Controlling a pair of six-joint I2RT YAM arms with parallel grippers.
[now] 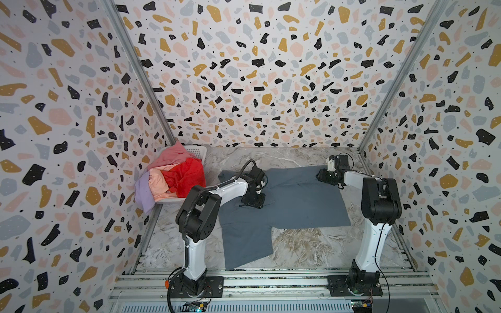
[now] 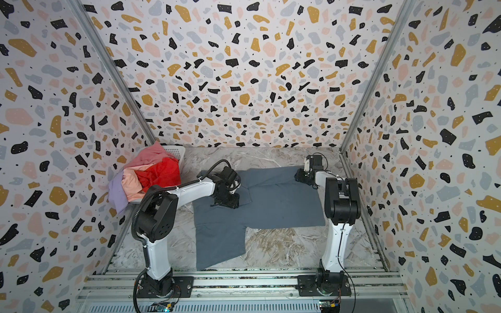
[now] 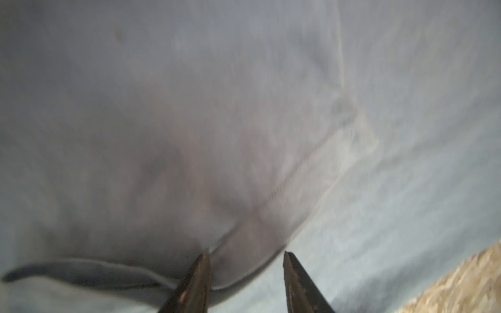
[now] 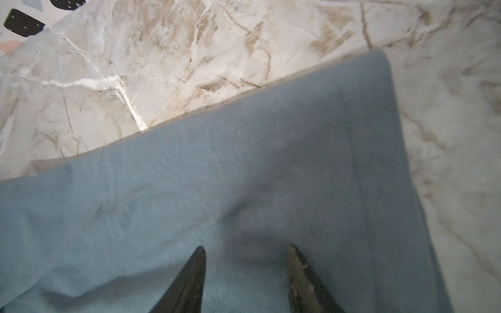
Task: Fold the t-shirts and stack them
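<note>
Tabletop (image 1: 311,244): marble-pattern, carries all items.

Grey-blue t-shirt (image 1: 298,200): largest item, lies spread mid-tabletop between both arms in both top views (image 2: 276,200). Mostly flat; one part extends twd the front edge, near the L arm.

Basket (image 1: 196,151): white, perforated, at far L corner of tabletop, against the wall. Heaped, unfolded load:
- pink t-shirt (image 1: 173,154) on top at the back
- red t-shirt (image 1: 187,173) on the side nearest the grey-blue shirt
- peach t-shirt (image 1: 157,181) beside the red
- lavender t-shirt (image 1: 142,192) hanging over the basket's outer front edge

L claw (image 1: 253,202): pointing down onto the L part of the grey-blue shirt. Wrist view (image 3: 246,257): released, jaws apart, tips at cloth level. A curved folded edge of cloth runs up to one fingertip (image 3: 202,271). View blurred; contact w/ cloth cannot be confirmed.

R claw (image 1: 321,174): over the far R corner of the same shirt. Wrist view (image 4: 246,248): released, jaws apart, nothing pinched. Stitched hem and bare tabletop visible just beyond.
</note>
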